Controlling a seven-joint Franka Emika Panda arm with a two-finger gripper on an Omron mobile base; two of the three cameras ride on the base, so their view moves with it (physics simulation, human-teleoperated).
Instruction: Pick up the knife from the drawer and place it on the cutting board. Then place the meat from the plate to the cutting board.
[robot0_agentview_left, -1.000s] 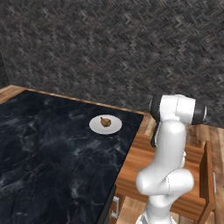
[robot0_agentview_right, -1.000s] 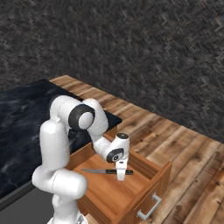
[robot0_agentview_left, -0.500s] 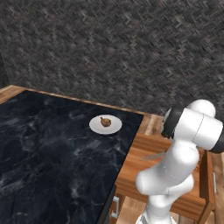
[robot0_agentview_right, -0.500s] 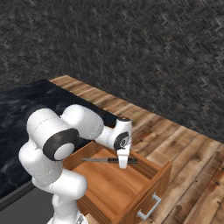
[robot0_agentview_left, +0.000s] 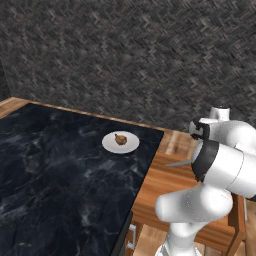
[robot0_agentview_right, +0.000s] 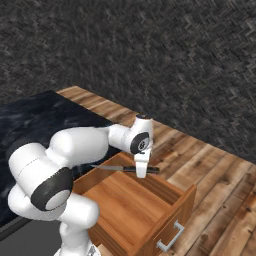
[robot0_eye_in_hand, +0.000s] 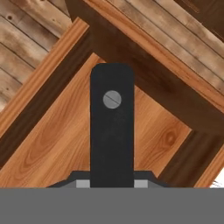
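The knife (robot0_agentview_right: 125, 168) is pinched in the pincer (robot0_agentview_right: 141, 172), held level in the air above the open drawer (robot0_agentview_right: 122, 205), clear of the drawer's floor. In the right base view its grey blade points left toward the counter (robot0_agentview_left: 60, 170) and its dark handle sticks out to the right of the fingers (robot0_agentview_right: 141, 169). In the hand view the dark handle (robot0_eye_in_hand: 112, 127), with a round rivet, runs straight up from the bottom between the fingertips, with the drawer's wooden floor (robot0_eye_in_hand: 57, 140) and a corner of its walls below it. In the left base view the tip of the blade (robot0_agentview_left: 177, 163) shows just left of the arm, over the drawer. The meat (robot0_agentview_left: 120, 139) lies on the white plate (robot0_agentview_left: 111, 146), which sits near the right edge of the dark marbled counter, well apart from the pincer.
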